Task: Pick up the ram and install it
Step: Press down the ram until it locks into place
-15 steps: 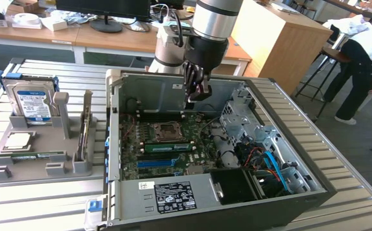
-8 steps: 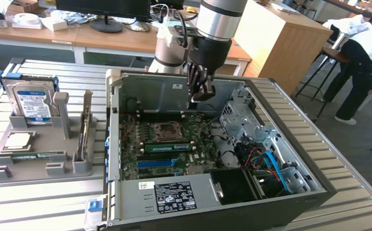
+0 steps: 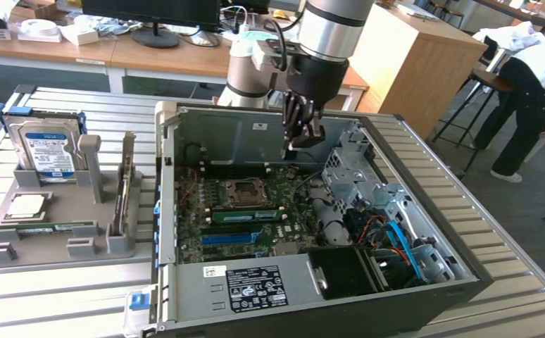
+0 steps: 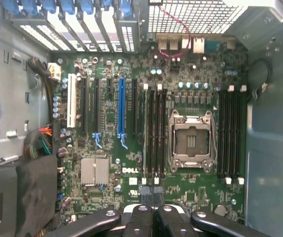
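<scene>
The ram [image 3: 247, 214] looks already installed. Inside the open computer case [image 3: 468, 271] on the bench [image 3: 56, 303], it stands on edge in a motherboard [image 3: 193, 246] slot between the empty processor socket [image 3: 244, 190] and the blue slot strip [image 3: 238, 238]. The hand [image 3: 303, 141] hangs above, closed tight and holding nothing; whether the stick is clipped fully home I cannot tell

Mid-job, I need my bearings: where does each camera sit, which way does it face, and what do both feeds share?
Exterior view: off the arm, raised, angled down on the open computer case on the slatted table; the arm and gripper hang over it.
Wrist view: on the wrist, facing straight down on the motherboard inside the case; the shut fingers show.
Shared: the CPU socket and the blue slot.
</scene>
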Controlling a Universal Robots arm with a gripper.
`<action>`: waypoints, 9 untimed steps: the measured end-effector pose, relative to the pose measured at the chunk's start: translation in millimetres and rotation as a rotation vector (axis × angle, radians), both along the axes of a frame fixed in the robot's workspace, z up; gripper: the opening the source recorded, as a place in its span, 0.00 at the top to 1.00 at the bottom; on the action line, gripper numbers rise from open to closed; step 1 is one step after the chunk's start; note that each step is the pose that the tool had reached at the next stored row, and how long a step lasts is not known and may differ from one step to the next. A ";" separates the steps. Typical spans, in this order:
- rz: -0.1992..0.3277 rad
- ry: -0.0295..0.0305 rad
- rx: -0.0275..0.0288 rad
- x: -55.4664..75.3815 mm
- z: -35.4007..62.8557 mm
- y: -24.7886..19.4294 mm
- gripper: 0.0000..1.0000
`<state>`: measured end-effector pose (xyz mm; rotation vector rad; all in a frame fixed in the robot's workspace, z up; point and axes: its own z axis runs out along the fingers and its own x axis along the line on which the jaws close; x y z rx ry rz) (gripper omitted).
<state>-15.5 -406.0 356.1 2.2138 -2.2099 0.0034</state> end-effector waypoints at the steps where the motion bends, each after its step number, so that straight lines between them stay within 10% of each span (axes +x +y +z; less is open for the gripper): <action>1: 0.000 0.0000 0.0000 1.6 0.0 0.0 0.90; 9: 0.001 0.0000 0.0000 11.9 0.0 0.0 0.90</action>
